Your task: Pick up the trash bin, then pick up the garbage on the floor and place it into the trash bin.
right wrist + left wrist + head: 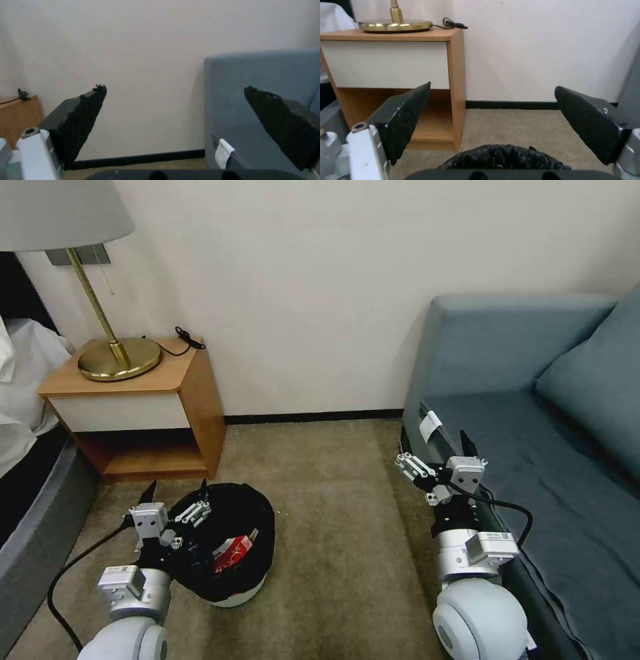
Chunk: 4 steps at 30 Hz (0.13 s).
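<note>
I found the small round white trash bin lined with a black plastic bag (230,550) standing on the beige carpet (333,527) in the lower left of the head view, in front of the wooden bedside cabinet (143,407); a red-and-white snack packet (232,553) lay inside it; I could make out no other litter on the visible floor.

The left gripper (175,499) stood at the bin's near-left rim with its fingers spread wide and nothing between them; in the left wrist view the crumpled black liner (505,156) sat low in the middle of the frame, below and between the two open pads (408,117); I could not tell whether either finger touched the rim.

The right gripper (441,450) was held in the right half of the head view beside the edge of the blue-grey sofa (533,460), released and empty, well apart from the bin.

I judged the bin light and fairly stiff in its wall, but the liner soft and slippery; a hold on the bag alone would likely slip or pull the liner free; the better hold would be across the rim, one finger inside and one outside, pinching liner and wall together; I judged that the bin should be kept upright so the packet stays in.
</note>
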Motion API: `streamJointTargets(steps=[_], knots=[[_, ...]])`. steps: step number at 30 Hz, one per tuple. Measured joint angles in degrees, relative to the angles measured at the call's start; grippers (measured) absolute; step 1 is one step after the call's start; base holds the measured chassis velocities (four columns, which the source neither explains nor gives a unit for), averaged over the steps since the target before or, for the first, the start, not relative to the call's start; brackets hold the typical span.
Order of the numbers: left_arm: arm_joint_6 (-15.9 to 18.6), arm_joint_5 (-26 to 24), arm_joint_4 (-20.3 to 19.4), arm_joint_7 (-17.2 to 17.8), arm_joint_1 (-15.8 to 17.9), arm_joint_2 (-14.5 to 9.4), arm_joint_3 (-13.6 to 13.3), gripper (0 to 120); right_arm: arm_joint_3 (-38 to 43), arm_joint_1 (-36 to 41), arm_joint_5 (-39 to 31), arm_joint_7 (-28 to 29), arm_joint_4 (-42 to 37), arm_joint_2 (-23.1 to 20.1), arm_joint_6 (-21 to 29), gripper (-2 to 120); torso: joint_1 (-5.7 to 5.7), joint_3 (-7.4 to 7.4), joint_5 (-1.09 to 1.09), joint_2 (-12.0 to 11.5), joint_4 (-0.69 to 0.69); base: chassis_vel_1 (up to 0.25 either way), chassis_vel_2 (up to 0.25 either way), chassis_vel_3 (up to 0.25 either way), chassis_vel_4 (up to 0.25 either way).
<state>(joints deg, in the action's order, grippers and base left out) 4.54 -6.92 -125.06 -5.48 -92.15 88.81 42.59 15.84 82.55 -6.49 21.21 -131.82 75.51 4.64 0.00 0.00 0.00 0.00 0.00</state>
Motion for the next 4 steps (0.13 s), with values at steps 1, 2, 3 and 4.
streamJointTargets(steps=[1, 2, 3, 4], knots=[[0.0, 0.0, 0.0, 0.0, 0.0, 0.0, 0.0, 100, 0.0, 0.0, 0.0, 0.0, 0.0, 0.0, 0.0, 100, 0.00, 0.00, 0.00, 0.0, 0.00, 0.000, 0.000, 0.000, 0.000], [0.0, 0.0, 0.0, 0.0, 0.0, 0.0, 0.0, 100, 0.0, 0.0, 0.0, 0.0, 0.0, 0.0, 0.0, 100, 0.00, 0.00, 0.00, 0.0, 0.00, 0.000, 0.000, 0.000, 0.000], [0.0, 0.0, 0.0, 0.0, 0.0, 0.0, 0.0, 100, 0.0, 0.0, 0.0, 0.0, 0.0, 0.0, 0.0, 100, 0.00, 0.00, 0.00, 0.0, 0.00, 0.000, 0.000, 0.000, 0.000], [0.0, 0.0, 0.0, 0.0, 0.0, 0.0, 0.0, 100, 0.0, 0.0, 0.0, 0.0, 0.0, 0.0, 0.0, 100, 0.00, 0.00, 0.00, 0.0, 0.00, 0.000, 0.000, 0.000, 0.000]])
